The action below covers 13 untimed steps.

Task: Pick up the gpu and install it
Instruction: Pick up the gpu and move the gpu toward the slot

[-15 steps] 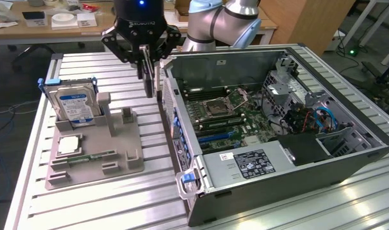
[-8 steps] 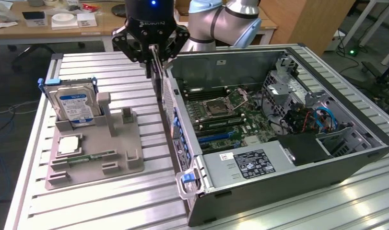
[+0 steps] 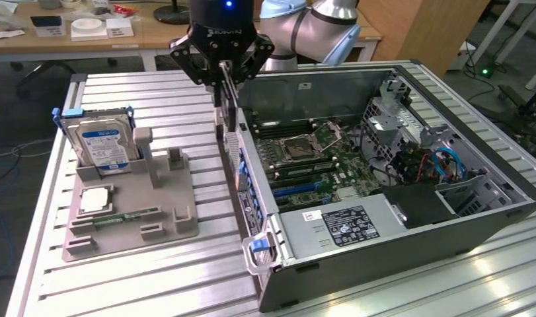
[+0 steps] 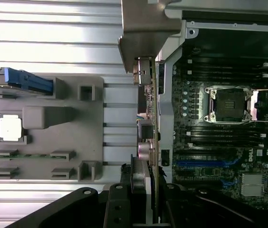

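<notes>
The hand (image 3: 222, 78) grips the gpu (image 3: 220, 113) upright and edge-on, just beside the open computer case (image 3: 479, 218) on the table (image 3: 144, 277); seating it well probably means keeping it vertical, squared with the blue slot (image 3: 294, 190).

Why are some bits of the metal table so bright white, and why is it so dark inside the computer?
Exterior view: light bounces off the ribbed table, brightest at the exterior view's right, beside the computer case. Wrist view: the table washes out white in stripes, while the motherboard stays dim, probably shaded by the case walls.
</notes>
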### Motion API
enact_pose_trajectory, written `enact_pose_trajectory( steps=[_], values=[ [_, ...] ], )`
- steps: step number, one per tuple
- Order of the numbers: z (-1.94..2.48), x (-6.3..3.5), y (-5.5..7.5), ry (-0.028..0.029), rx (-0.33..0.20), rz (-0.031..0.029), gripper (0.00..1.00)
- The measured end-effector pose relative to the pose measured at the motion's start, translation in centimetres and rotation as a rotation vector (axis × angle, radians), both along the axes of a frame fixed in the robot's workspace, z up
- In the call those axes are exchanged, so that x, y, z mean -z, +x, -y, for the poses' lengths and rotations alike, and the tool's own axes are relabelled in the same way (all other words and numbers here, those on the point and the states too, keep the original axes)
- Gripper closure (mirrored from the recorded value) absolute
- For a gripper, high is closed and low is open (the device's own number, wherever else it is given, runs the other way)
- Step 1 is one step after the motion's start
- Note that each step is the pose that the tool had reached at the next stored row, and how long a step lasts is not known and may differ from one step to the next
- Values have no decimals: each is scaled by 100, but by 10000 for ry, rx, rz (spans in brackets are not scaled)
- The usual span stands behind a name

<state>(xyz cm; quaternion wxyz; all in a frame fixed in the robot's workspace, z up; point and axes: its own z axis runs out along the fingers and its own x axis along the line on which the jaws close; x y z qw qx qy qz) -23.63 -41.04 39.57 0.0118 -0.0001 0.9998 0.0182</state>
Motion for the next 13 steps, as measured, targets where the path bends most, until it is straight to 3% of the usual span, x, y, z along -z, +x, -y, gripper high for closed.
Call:
enact_pose_trajectory(
  steps=[13],
  values=[
    [0,0,275,1,1,0,71]
  ],
)
